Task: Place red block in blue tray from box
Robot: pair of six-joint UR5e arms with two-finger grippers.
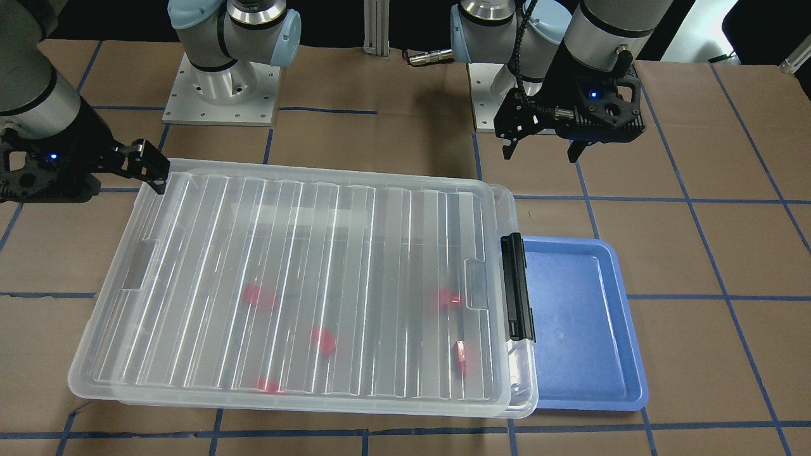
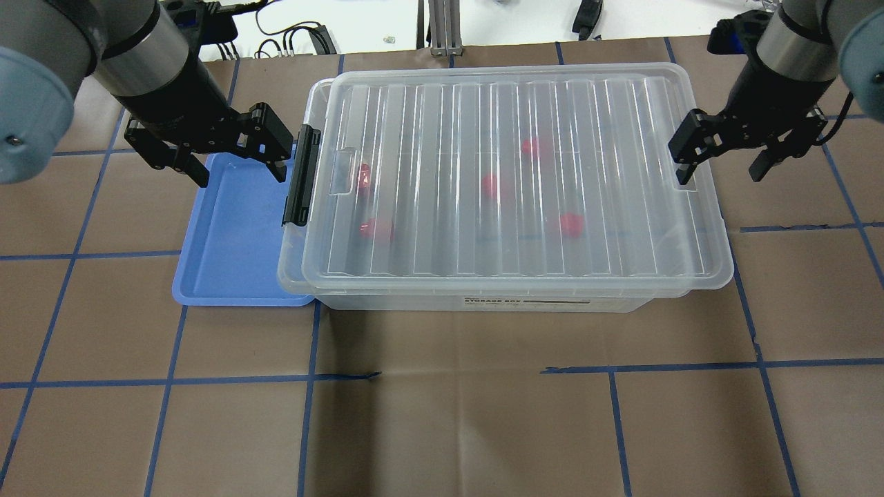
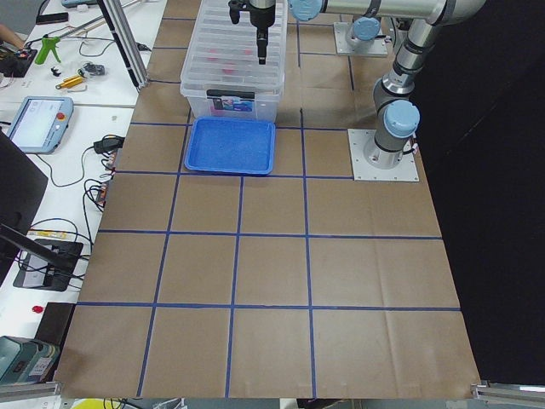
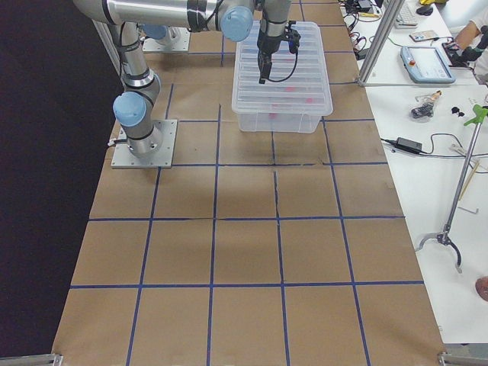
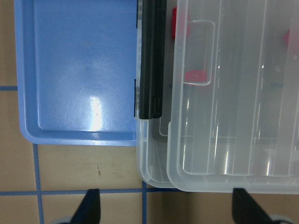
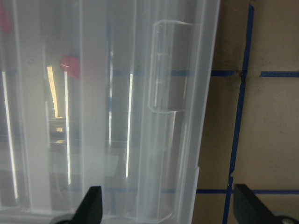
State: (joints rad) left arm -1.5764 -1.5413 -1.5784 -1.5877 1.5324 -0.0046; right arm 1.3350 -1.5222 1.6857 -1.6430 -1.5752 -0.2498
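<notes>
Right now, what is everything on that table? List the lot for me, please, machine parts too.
table: one, brown paper with a blue tape grid, under everything.
box: one, clear plastic, middle of the table.
lid: one, clear and ribbed, lying on the box.
latch: one, black, on the box's short end nearest the tray.
red pieces: five, red, inside the box under the lid, too blurred to tell their shapes.
blue tray: one, blue, beside the box's latch end, nothing in it.
left gripper: one, black, open, above the tray's far end next to the latch.
right gripper: one, black, open, above the box's other short end.
</notes>
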